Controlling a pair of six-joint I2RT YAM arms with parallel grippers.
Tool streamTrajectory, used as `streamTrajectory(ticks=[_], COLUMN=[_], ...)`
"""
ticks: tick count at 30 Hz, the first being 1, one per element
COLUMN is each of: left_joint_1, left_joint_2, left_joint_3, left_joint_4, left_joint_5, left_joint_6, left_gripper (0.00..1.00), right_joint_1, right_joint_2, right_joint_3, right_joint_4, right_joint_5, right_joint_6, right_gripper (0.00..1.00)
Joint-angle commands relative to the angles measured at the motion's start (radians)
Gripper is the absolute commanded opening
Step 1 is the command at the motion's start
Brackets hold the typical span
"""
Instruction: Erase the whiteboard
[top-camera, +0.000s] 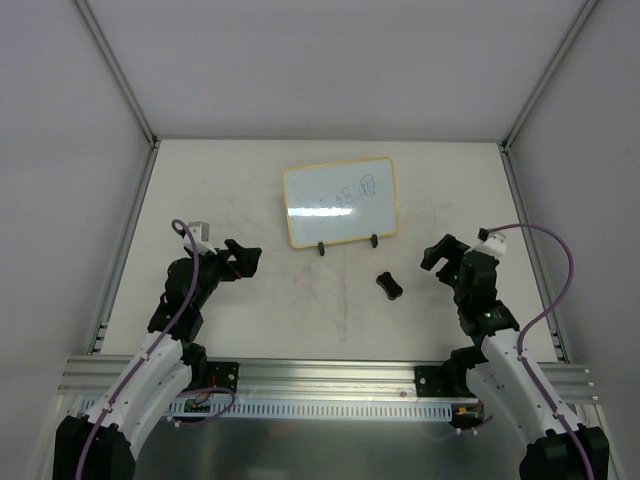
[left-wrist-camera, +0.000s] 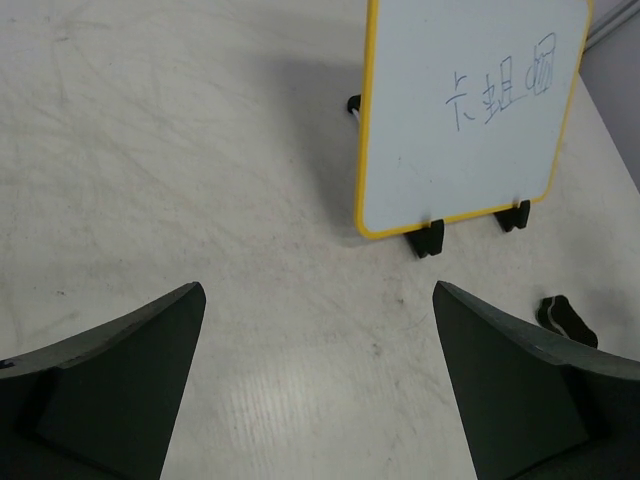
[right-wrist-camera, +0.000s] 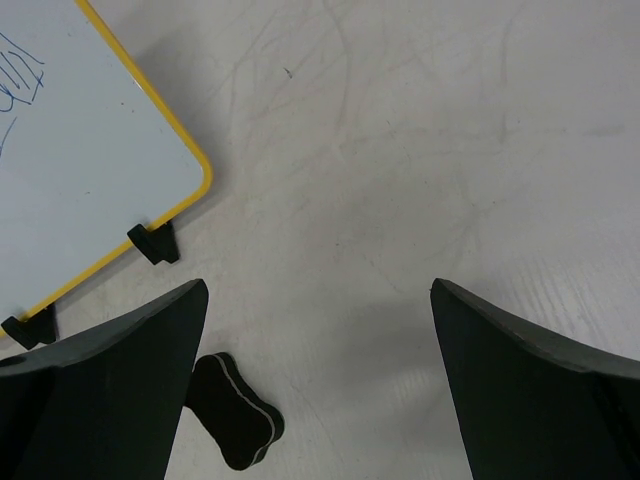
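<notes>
Just left of our right gripper (top-camera: 438, 254), whose jaws are wide and empty, we see the black bone-shaped block (top-camera: 389, 286) lying diagonally. The scribbled whiteboard (top-camera: 340, 200) stands beyond it. Our left gripper (top-camera: 247, 258) is equally wide but sits farther off.

board (top-camera: 339, 202) on table (top-camera: 250, 320), 12 o'clock of centre | block (top-camera: 389, 285) at board's 5 o'clock, apart | left gripper (top-camera: 248, 258) at board's 8 | right gripper (top-camera: 437, 255) at block's 2
</notes>
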Motion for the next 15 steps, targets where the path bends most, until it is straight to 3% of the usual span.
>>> streamTrajectory(ticks=[1,8,15], left_joint_1=[0.002,0.002,0.002], left_joint_2=[0.038,0.135,0.362], left_joint_3=[0.037,0.046,0.085], left_joint_4=[0.026,0.122,0.357], left_joint_5=[-0.006,0.135,0.284], left_joint_6=[0.006,0.005,-0.038], left_gripper=[0.99,0.99,0.99], right_joint_1=[0.002,0.022,0.119], right_joint_2=[0.021,0.222,0.236], right_joint_3=[-0.006,0.114,0.160], right_joint_4=[0.041,0.027,-0.031], right_joint_5=[0.049,-0.210,-0.173], right_joint_6=[0.041,-0.121,-0.187], right_gripper=[0.99,0.99,0.98])
